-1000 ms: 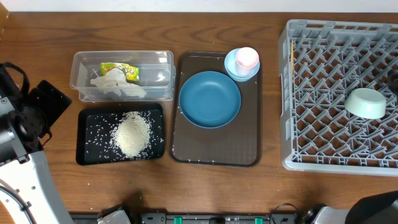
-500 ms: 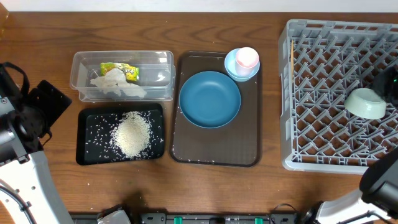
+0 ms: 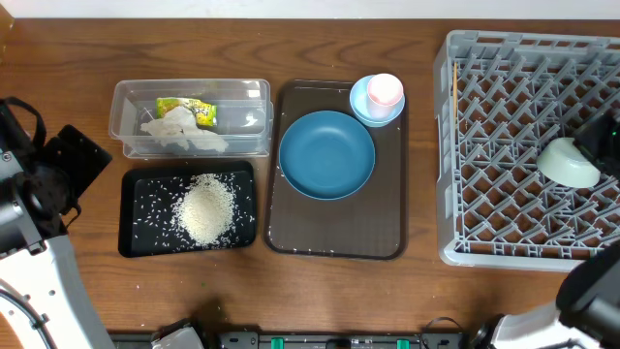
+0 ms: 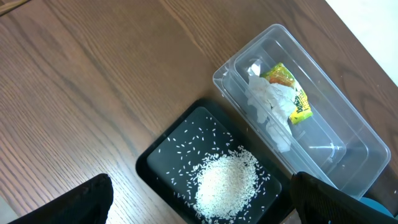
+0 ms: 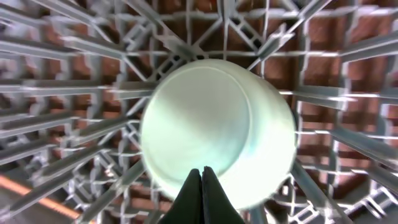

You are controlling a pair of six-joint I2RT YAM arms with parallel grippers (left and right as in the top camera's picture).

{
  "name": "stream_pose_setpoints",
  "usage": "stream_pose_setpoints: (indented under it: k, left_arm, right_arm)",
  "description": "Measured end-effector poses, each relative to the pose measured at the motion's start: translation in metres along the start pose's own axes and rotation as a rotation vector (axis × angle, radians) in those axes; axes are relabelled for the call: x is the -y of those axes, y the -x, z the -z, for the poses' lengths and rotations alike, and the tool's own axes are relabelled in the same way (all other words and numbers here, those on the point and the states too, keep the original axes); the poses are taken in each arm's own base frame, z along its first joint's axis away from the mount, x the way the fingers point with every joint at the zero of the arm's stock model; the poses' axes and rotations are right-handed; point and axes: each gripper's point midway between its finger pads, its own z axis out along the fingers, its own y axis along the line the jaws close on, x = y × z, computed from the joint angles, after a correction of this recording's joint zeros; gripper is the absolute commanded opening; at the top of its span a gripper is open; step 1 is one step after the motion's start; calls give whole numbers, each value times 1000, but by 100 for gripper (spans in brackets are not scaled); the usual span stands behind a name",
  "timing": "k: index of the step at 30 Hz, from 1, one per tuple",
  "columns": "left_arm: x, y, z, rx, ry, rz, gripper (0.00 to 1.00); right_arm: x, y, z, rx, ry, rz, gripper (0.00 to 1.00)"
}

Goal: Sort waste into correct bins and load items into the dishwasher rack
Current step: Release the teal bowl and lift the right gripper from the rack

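Observation:
The mint-green bowl (image 3: pixel 570 162) lies tilted in the grey dishwasher rack (image 3: pixel 504 145) at the right. My right gripper (image 5: pixel 201 171) is shut, its fingertips pressed together against the bowl (image 5: pixel 211 124) with nothing between them. The dark blue dish (image 3: pixel 326 155), the light blue bowl (image 3: pixel 363 107) and the pink cup (image 3: pixel 385 90) inside it rest on the brown tray (image 3: pixel 334 233). Rice (image 3: pixel 204 209) is heaped in the black tray (image 3: pixel 136 184). Tissue (image 3: pixel 179 134) and the wrapper (image 3: pixel 189 110) lie in the clear tub (image 3: pixel 126 107). My left gripper (image 4: pixel 199 205) hangs open to the left of the rice (image 4: pixel 225 183).
Bare wooden table (image 3: pixel 320 39) runs along the back and front edges. The left arm's body (image 3: pixel 48 184) sits at the table's left side. A thin wooden stick (image 3: pixel 455 92) stands at the rack's left edge.
The right gripper came in over the rack's right side and shut. The mint-green bowl has shifted slightly. The left arm has not moved.

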Motion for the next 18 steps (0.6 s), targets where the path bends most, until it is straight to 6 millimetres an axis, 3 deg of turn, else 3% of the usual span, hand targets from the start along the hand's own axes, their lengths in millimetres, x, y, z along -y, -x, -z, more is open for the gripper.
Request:
stream_pose_setpoints:
  k: [4, 8, 13, 18]
  left_arm:
    - [0, 0, 0, 0, 0, 0, 93]
    - [0, 0, 0, 0, 0, 0, 93]
    - [0, 0, 0, 0, 0, 0, 93]
    - [0, 0, 0, 0, 1, 0, 93]
  right_arm:
    - [-5, 9, 43, 105, 33, 6, 1]
    - [-8, 13, 61, 155, 50, 9, 1]
    - [-5, 15, 46, 134, 30, 6, 2]
    - [0, 14, 3, 62, -9, 2, 1]
